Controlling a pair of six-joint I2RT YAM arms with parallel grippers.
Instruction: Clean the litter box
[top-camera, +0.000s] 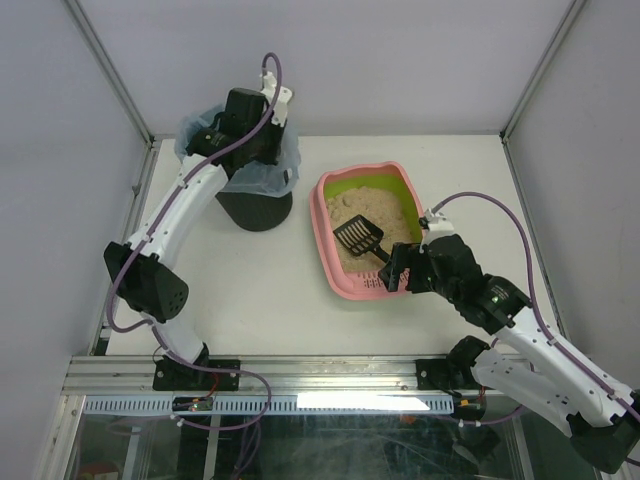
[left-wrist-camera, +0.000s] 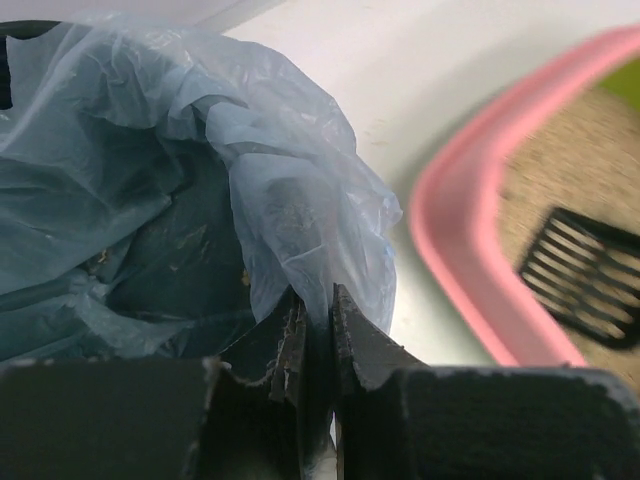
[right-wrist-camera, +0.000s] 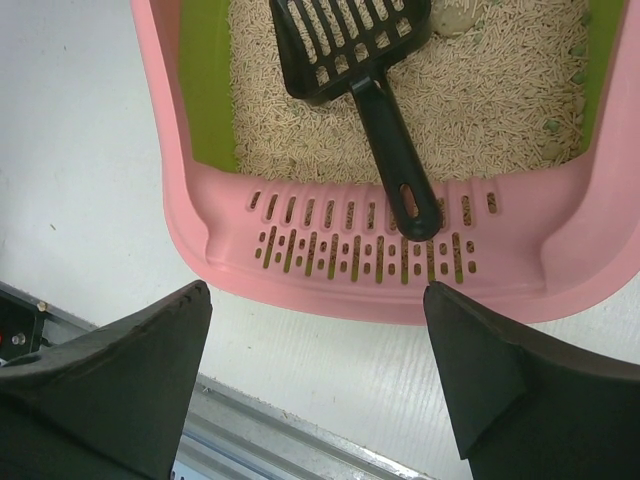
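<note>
Pink litter box (top-camera: 355, 288) centre-right on table (top-camera: 250, 290); scoop (right-wrist-camera: 385, 120) lies handle-down on its near ledge, long axis running up-frame from spread right claw (right-wrist-camera: 315, 300), the nearer arm; left claw (left-wrist-camera: 318, 330) pinches blue bin bag (left-wrist-camera: 290, 190), upper left.

One each: litter box (top-camera: 362, 288), scoop (top-camera: 357, 236), bin (top-camera: 255, 211), bag (left-wrist-camera: 300, 170).

Probably a lab: plain-walled enclosure (top-camera: 340, 60), aluminium rail (top-camera: 300, 372).
</note>
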